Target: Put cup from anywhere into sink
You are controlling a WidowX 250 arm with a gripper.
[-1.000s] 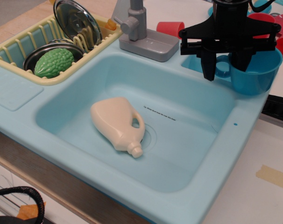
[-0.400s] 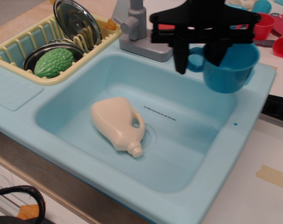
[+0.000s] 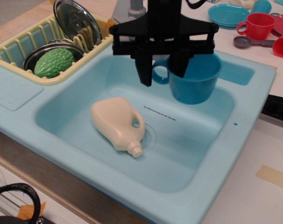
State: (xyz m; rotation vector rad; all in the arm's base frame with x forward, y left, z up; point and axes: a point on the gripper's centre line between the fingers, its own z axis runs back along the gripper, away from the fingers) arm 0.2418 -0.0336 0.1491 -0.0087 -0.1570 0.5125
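The bright blue cup (image 3: 196, 83) hangs in the air over the back part of the sink's basin, upright, with its loop handle to the left. My black gripper (image 3: 162, 71) is shut on the cup: one finger is inside the rim and the other is outside by the handle. The light aqua sink (image 3: 246, 128) fills the middle of the view. Its grey faucet (image 3: 136, 7) is mostly hidden behind the gripper.
A cream bottle (image 3: 117, 123) lies on its side on the basin floor near the drain. A pale yellow dish rack (image 3: 15, 46) at the left holds a green bumpy vegetable (image 3: 54, 62) and a metal lid (image 3: 77, 21). A red cup (image 3: 258, 25), a blue plate (image 3: 229, 14) and a purple spoon (image 3: 246, 42) are at the back right.
The gripper has lifted the blue cup off the sink's right rear corner and carried it left, over the basin.
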